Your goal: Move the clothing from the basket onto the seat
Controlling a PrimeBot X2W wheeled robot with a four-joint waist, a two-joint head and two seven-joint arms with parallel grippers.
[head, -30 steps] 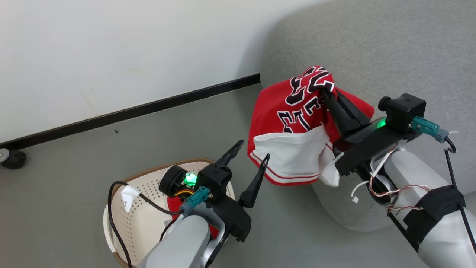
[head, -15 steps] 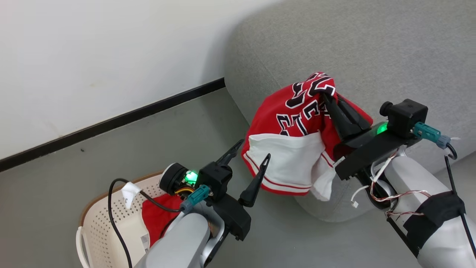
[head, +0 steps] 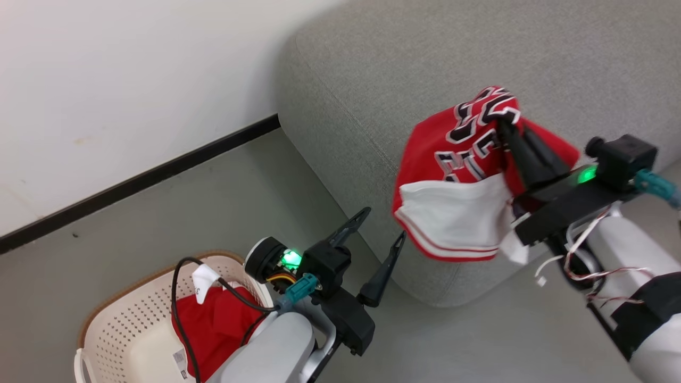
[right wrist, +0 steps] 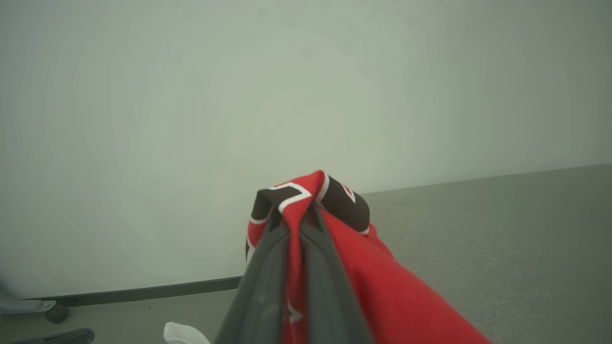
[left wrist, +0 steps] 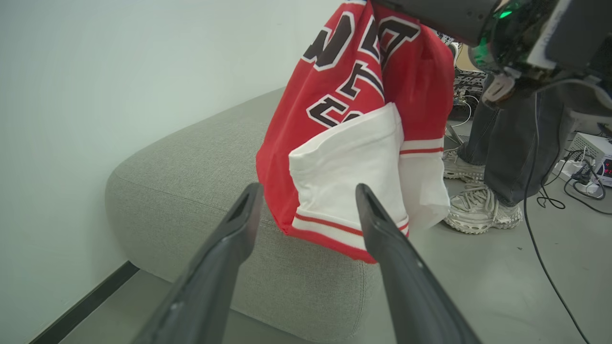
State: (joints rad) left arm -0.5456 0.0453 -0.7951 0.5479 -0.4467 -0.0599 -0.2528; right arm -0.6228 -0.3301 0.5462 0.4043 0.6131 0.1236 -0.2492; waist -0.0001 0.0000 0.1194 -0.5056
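My right gripper (head: 503, 125) is shut on the red jersey (head: 455, 181), which hangs from it over the front edge of the grey seat (head: 425, 69); its white panel and black lettering face me. The right wrist view shows the jersey (right wrist: 306, 200) pinched between the two fingers. My left gripper (head: 383, 229) stands open and holds nothing, low in front of the seat and beside the basket (head: 122, 319). In the left wrist view the jersey (left wrist: 354, 138) hangs just beyond the spread fingers. The red shorts (head: 213, 324) lie inside the basket, partly behind my left arm.
A white wall with a black baseboard (head: 138, 181) runs behind the basket and meets the seat's left end. A person's legs and pale shoes (left wrist: 483, 210) stand on the floor beside the seat, with cables (left wrist: 578, 177) and equipment nearby.
The camera has swung, shifting the scene leftward and bringing more of the seat and basket into view. My right gripper has carried the jersey further over the seat. The left gripper stays open.
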